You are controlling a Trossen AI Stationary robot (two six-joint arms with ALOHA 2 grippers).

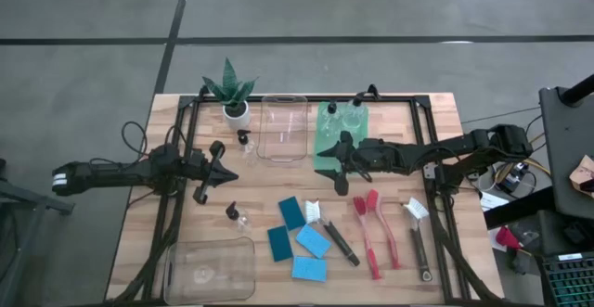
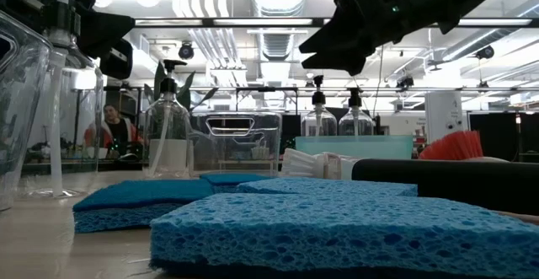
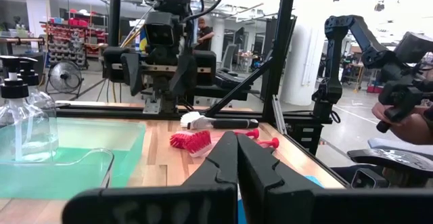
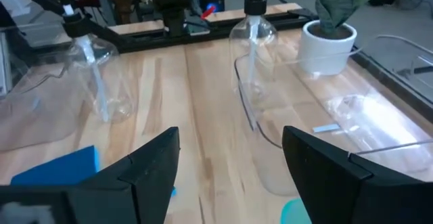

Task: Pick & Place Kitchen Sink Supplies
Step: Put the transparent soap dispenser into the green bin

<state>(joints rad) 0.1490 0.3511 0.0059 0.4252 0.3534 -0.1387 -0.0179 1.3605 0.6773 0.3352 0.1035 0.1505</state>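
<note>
Green bin (image 1: 327, 155), far centre-right of the counter (image 1: 436, 121): two clear bottles (image 1: 342, 115) stand at its far end. Clear bin (image 1: 284, 129) beside it, left: nothing visible inside. Second clear bin (image 1: 210, 270), near left corner: likewise. Loose bottles: one (image 1: 245, 144) near the potted plant (image 1: 232, 92), one (image 1: 238, 216) nearer. Blue sponges (image 1: 299, 237) and brushes (image 1: 376, 231) lie near centre and right. Left gripper (image 1: 223, 170): jaws closed, holding nothing. Right gripper (image 1: 327, 157): jaws wide, over the green bin's near edge.
</note>
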